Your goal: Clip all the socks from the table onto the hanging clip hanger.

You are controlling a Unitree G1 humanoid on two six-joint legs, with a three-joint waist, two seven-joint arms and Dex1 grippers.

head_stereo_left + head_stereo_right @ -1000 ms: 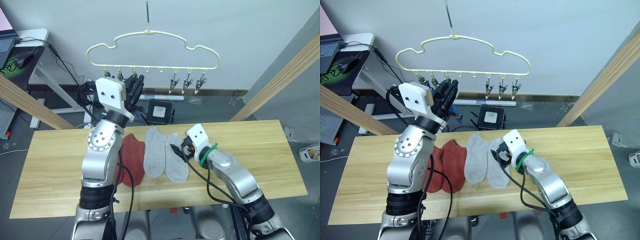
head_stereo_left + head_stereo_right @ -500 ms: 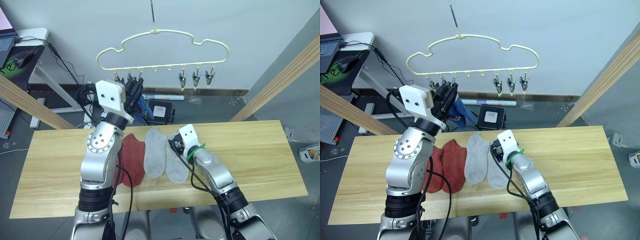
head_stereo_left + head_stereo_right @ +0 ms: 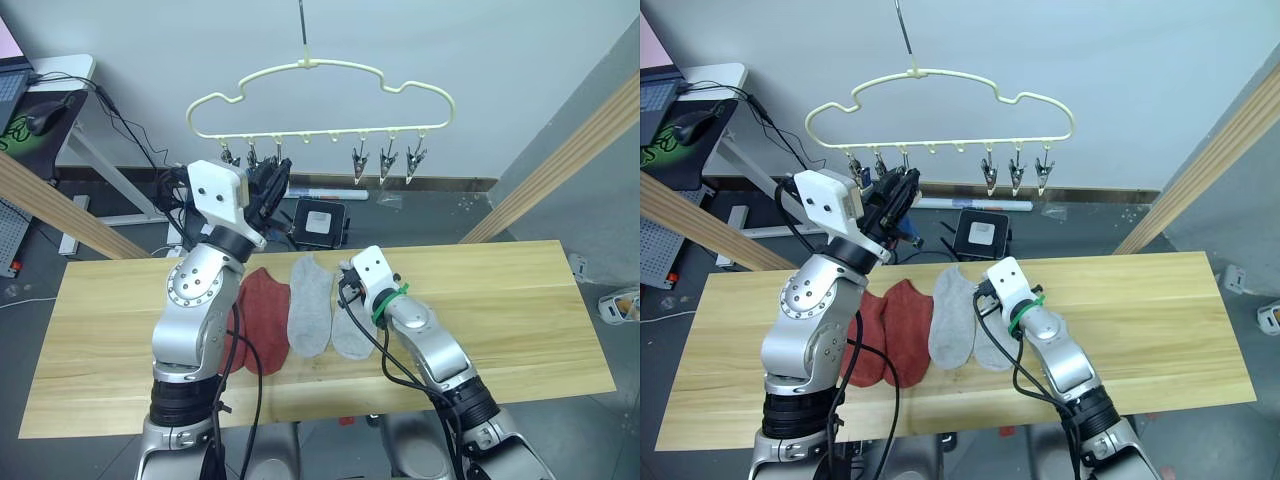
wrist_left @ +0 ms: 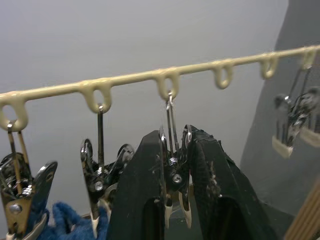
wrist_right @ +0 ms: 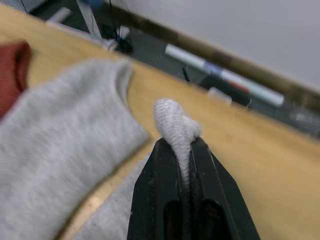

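1. A blue sock [image 4: 65, 220] already hangs low under the clips at the left end of the clip hanger [image 3: 320, 75], which dangles above the far edge of the table [image 3: 520, 310].
2. The left gripper [image 4: 175, 190] is raised to the hanger; its jaws are squeezed onto the third clip [image 4: 172, 170] from the left, pressing its handles together.
3. On the table lie two red socks [image 3: 895, 325], side by side, partly behind the left arm.
4. Next to them lies a flat grey sock [image 3: 310, 305].
5. The right gripper [image 5: 181, 165] is low over the table, jaws clamped on the bunched cuff of the second grey sock [image 3: 352, 335], whose body rests on the wood.
6. The step in hand looks like pairing a pressed-open clip with a picked-up sock. The next move probably calls for lifting the grey cuff to that clip and feeding the edge between its tips before the left gripper lets the clip shut.
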